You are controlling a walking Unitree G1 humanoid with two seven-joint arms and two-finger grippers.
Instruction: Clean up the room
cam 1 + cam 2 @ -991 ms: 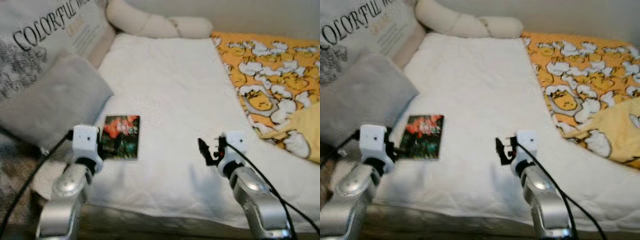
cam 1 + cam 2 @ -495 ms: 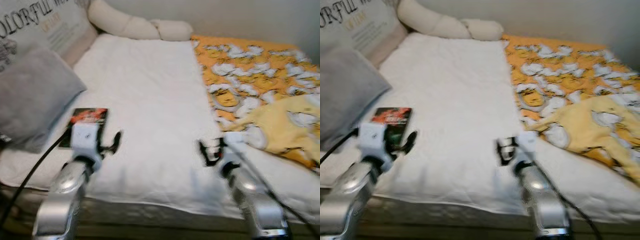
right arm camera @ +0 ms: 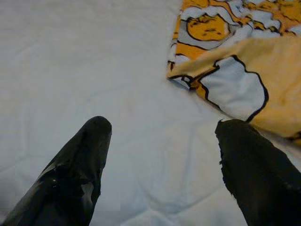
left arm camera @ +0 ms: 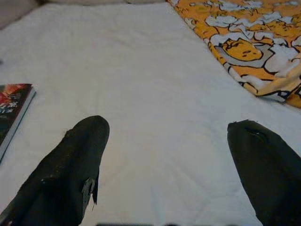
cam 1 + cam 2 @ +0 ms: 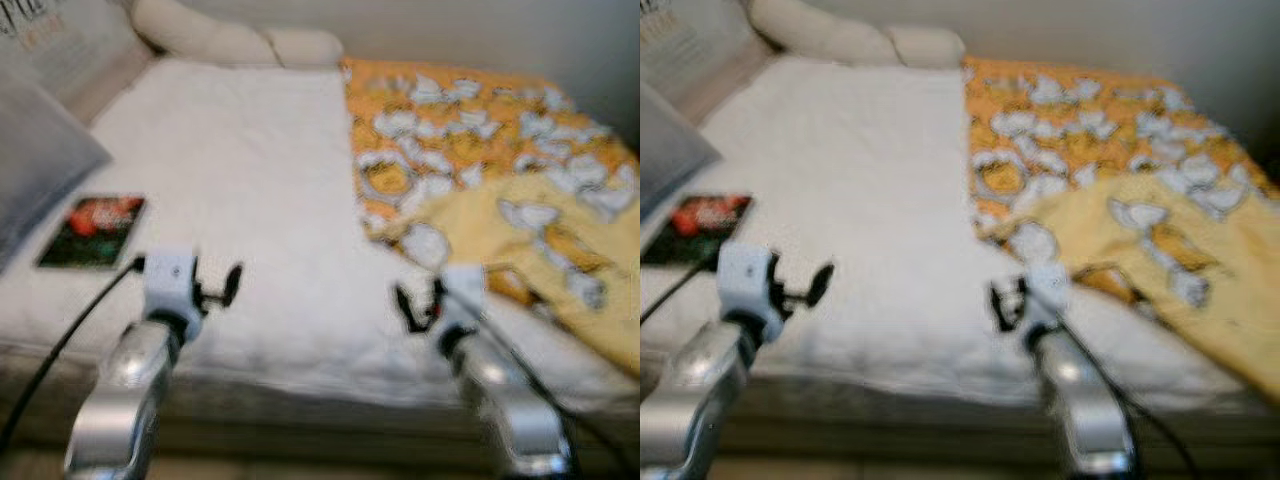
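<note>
A rumpled yellow-orange blanket (image 5: pixel 500 170) with a white cartoon pattern covers the right half of the bed; its folded corner (image 3: pixel 235 89) lies just ahead of my right gripper. A dark book (image 5: pixel 92 230) with a red picture on its cover lies flat on the white sheet (image 5: pixel 230 150) at the left, and its edge (image 4: pixel 11 110) is off to one side of my left gripper. My left gripper (image 5: pixel 215 288) and right gripper (image 5: pixel 415 305) hover over the bed's front edge. Both are open and hold nothing.
A grey pillow (image 5: pixel 35 170) and a printed cushion (image 5: pixel 50 40) lean at the far left. A cream bolster (image 5: pixel 235 40) lies along the head of the bed against the wall. The head views are blurred.
The camera has swung to the right: book and pillows slid left in the picture and more of the blanket came into view. Both arms keep the same pose, fingers open.
</note>
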